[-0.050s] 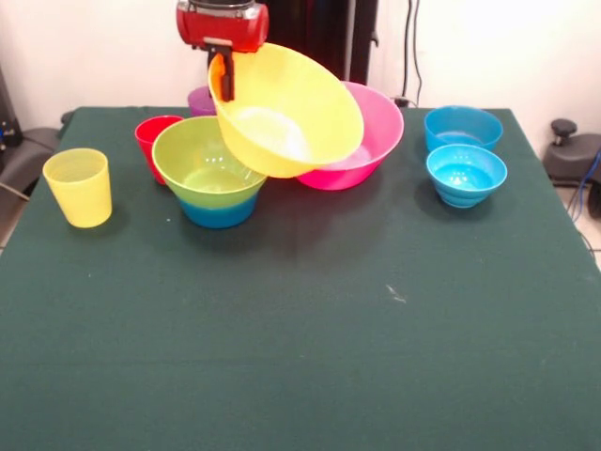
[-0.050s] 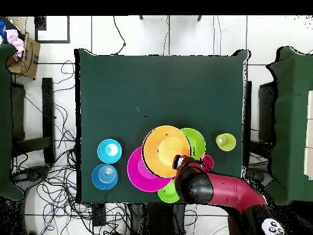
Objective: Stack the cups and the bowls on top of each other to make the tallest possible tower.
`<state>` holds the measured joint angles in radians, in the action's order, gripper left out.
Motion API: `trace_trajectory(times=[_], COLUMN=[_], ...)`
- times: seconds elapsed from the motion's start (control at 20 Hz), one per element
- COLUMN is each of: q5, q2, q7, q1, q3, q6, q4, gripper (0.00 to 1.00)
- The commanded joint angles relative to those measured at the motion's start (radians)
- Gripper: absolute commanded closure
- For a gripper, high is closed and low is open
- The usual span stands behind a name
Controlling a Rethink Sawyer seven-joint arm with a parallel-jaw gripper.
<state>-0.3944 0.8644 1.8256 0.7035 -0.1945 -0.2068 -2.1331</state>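
My gripper (image 1: 223, 80) is shut on the rim of the large yellow bowl (image 1: 286, 108), which hangs tilted in the air. It hovers over a green bowl (image 1: 207, 164) nested in a blue bowl (image 1: 219, 212) and partly covers the pink bowl (image 1: 371, 141). Behind the green bowl stand a red cup (image 1: 152, 136) and a purple cup (image 1: 199, 100). A yellow cup (image 1: 79, 187) is alone at the left. From overhead, the gripper (image 2: 177, 162) grips the yellow bowl (image 2: 166, 150) between the pink bowl (image 2: 139, 174) and the green bowl (image 2: 197, 141). A smaller green bowl (image 2: 165, 194) lies beside the arm.
Two more blue bowls (image 1: 463, 127) (image 1: 466, 175) sit at the right of the dark green table (image 1: 310, 338). Overhead they are the blue bowls (image 2: 109, 150) (image 2: 105, 176) left of the pink one. The yellow cup (image 2: 225, 142) stands near the table's right edge.
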Motion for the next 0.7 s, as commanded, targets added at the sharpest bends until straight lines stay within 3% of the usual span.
trace_trajectory(times=[0.05,0.35,0.7], q5=[-0.064,-0.036,0.033], q2=[-0.027,0.027,0.149], q7=[-0.027,-0.049,-0.09], q1=[0.018,0.054,0.127], q3=[-0.101,-0.141,-0.223], q6=[-0.019,-0.08,-0.188], q4=[0.03,0.01,-0.05], gripper=[1.0,1.0,1.0])
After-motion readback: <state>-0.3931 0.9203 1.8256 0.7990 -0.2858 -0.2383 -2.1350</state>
